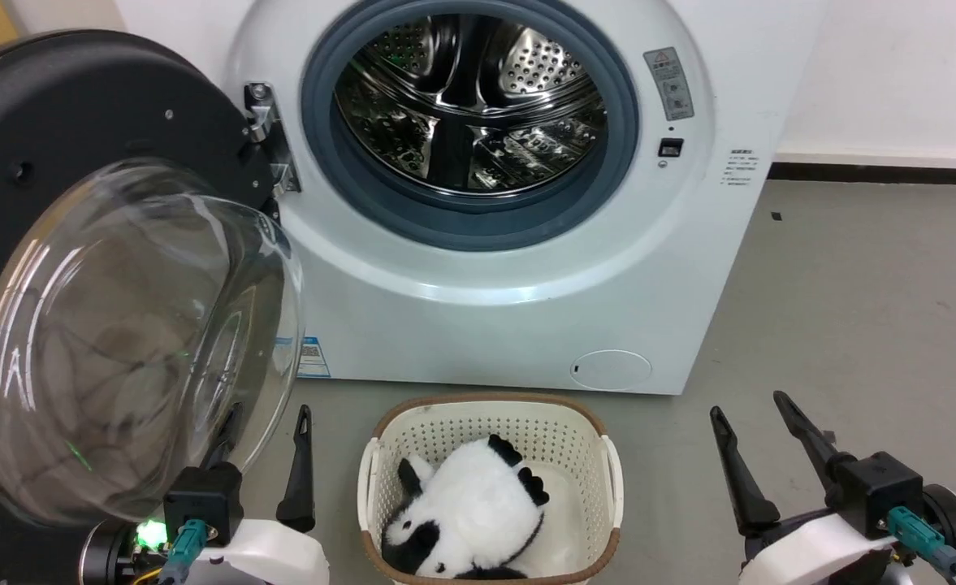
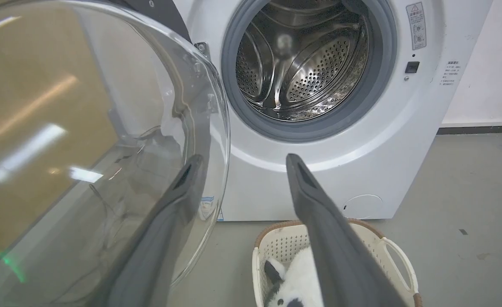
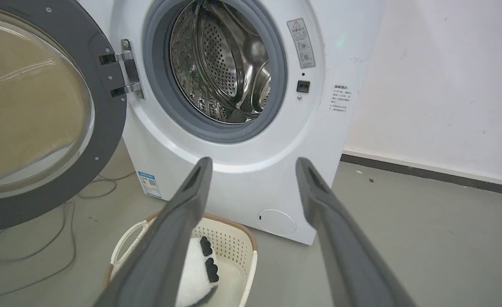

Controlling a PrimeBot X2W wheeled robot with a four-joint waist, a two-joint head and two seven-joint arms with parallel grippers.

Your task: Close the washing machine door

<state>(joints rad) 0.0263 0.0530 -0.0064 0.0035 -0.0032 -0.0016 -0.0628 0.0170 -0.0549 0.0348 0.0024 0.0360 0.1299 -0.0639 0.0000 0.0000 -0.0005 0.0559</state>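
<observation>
The left gripper (image 2: 243,158) and right gripper (image 1: 746,403) are both spread and empty. The door (image 1: 80,106) hangs wide open just left of the left gripper, its glass bulge overlapping one finger. A push on that curve could skid off or snag the finger.

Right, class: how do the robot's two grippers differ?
The left gripper is close by the door, one finger seen through its glass; the right gripper is over bare floor. In the head view the left's finger points straight up; the right's fingers lean leftward. Both are open and empty.
</observation>
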